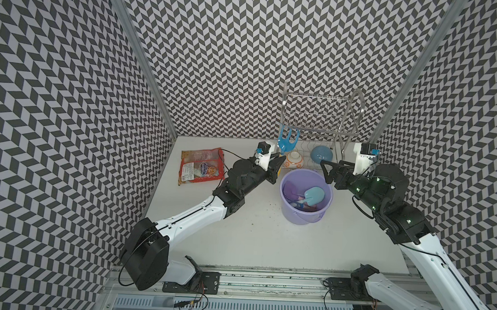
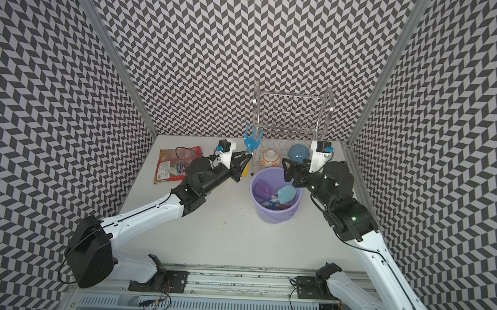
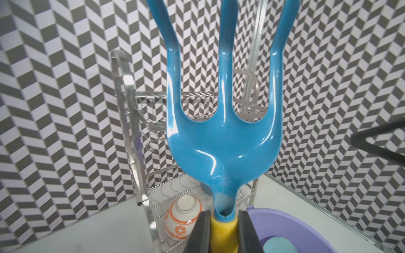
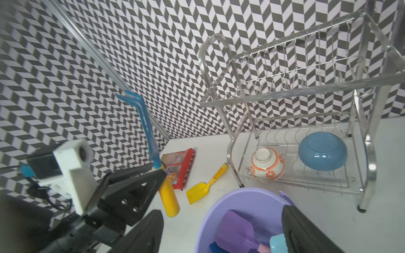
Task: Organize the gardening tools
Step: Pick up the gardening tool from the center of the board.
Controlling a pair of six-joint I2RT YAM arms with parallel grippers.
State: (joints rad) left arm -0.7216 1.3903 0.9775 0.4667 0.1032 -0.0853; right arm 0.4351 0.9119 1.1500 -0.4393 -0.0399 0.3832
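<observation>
My left hand (image 1: 281, 159) is clenched on the yellow handle of the blue fork (image 1: 286, 141), which I hold upright with its three prongs pointing up, right of centre in both top views, just left of the dish rack (image 1: 318, 118). The left wrist view shows the fork (image 3: 223, 142) filling the middle of the frame, with my pads pressed against both sides of the handle. My right hand (image 1: 325, 172) is released, its jaws spread wide with nothing between them, above the right side of the lavender bucket's (image 1: 302, 218) rim. The purple scoop (image 1: 290, 189) and the light blue spade (image 1: 314, 196) lie inside the bucket. The yellow scoop (image 4: 201, 188) lies flat on the worktop (image 1: 252, 242), low in the middle of the right wrist view, between the red snack bag (image 4: 182, 168) and the rack's foot. Two bowls sit upside down on the rack's lower shelf, one white and orange (image 1: 294, 159), one blue (image 1: 320, 154).
</observation>
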